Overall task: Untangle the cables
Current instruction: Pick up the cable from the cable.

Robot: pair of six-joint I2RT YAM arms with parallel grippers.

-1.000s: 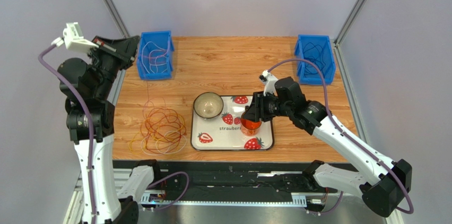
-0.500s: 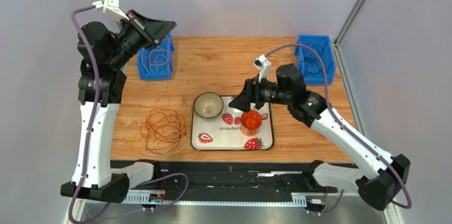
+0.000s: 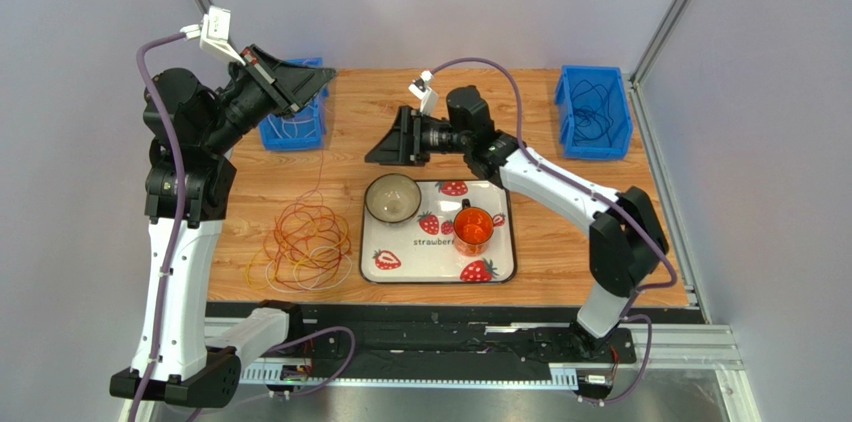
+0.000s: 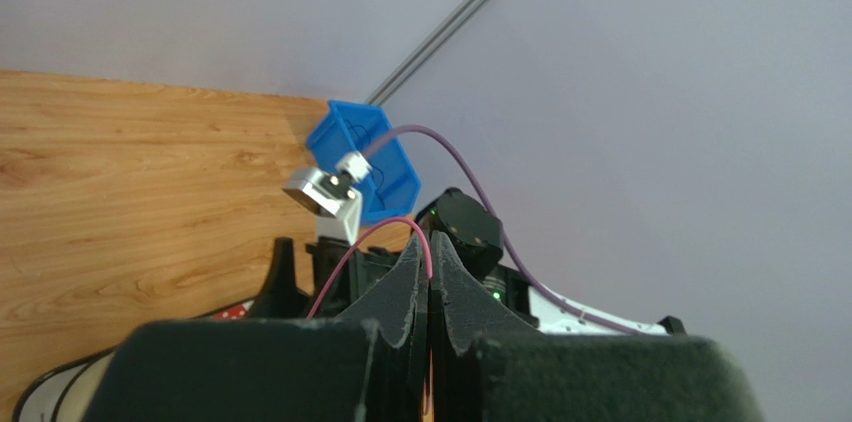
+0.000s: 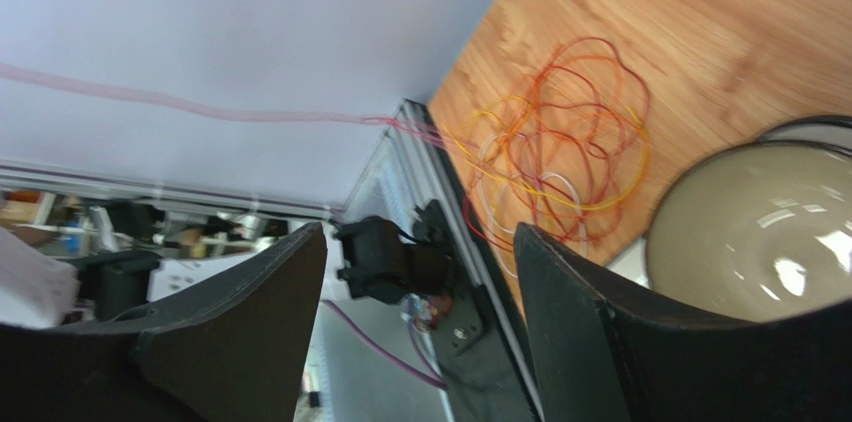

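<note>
Inspecting the lift: the left gripper [image 3: 322, 75] is raised high, its jaws pressed together on one thin pinkish strand [image 4: 385, 240], which enters between the fingers from below in the left wrist view.

Position of work: the cables [image 3: 305, 242] lie as a loose heap of yellow, orange and red-brown loops on the table [image 3: 420, 102], well below the left gripper and toward the arm's own base. The held strand [image 3: 319, 157] runs down from the closed fingers to that heap. Its long axis is steep, close to straight down from the grip, past the blue bin [image 3: 290, 130].

Second arm: the right gripper [image 3: 372, 155] stands wide and holds nothing. It hangs just beyond the bowl [image 3: 392, 198], fingers pointing toward the heap. In its wrist view the cables [image 5: 560, 152] show ahead between the fingers, lower than the tips, with the strand [image 5: 200, 107] crossing farther ahead.

Judgement: the governing relation is strand above, heap below. The left gripper has the upper end. The right is the free one, and the heap lies ahead of and beneath its tips, well apart. Whether the strand is clear of the other loops cannot be told
</note>
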